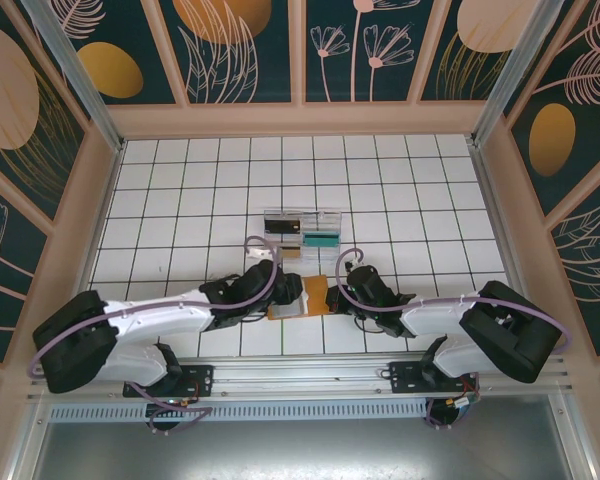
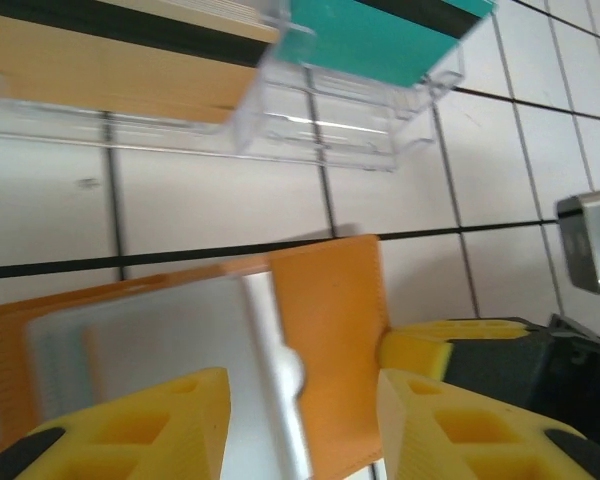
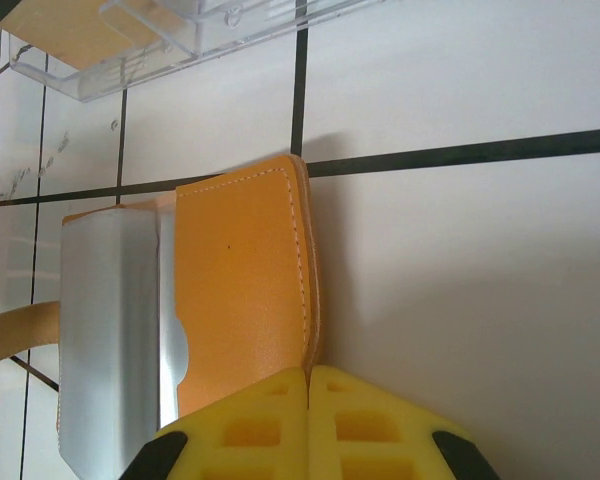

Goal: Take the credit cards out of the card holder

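Both my arms reached low and inward to the middle of the worktop (image 1: 180,200), where the card holder (image 1: 315,297) lay opened flat, just below the clear tray (image 1: 300,232). My left pincer (image 2: 302,400) hung part-open over its pale inner panel, gripping nothing I could see. My right pincer (image 3: 308,385) was closed, tips meeting at the holder's orange edge; whether leather was pinched there, I could not tell. The panel was blurred and cut off at the frame's bottom.
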You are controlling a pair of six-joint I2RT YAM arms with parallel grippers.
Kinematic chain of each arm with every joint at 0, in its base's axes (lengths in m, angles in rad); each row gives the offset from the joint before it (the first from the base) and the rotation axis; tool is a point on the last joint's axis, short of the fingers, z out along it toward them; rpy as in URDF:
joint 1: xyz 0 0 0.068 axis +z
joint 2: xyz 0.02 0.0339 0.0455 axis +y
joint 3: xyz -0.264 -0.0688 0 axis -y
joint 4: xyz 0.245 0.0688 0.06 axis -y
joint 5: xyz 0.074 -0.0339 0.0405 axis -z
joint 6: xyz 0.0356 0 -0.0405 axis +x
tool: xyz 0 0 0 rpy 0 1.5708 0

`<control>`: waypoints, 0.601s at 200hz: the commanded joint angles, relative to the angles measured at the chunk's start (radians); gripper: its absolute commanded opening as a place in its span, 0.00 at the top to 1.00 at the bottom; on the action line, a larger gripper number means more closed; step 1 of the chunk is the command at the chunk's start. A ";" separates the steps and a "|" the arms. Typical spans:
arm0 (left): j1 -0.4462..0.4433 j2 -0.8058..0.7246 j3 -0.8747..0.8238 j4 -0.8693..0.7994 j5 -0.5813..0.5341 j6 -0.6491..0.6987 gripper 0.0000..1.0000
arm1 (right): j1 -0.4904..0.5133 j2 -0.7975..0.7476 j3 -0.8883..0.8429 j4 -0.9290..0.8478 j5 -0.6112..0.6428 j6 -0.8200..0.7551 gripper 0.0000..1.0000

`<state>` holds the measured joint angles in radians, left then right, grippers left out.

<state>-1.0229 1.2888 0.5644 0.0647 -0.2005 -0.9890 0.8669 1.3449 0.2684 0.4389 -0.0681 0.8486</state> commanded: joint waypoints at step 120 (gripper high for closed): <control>0.001 0.090 -0.055 -0.011 0.039 -0.016 0.59 | 0.017 0.026 0.012 -0.003 0.015 0.014 1.00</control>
<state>-1.0229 1.3617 0.5106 0.0490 -0.1673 -0.9997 0.8719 1.3571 0.2741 0.4458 -0.0685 0.8490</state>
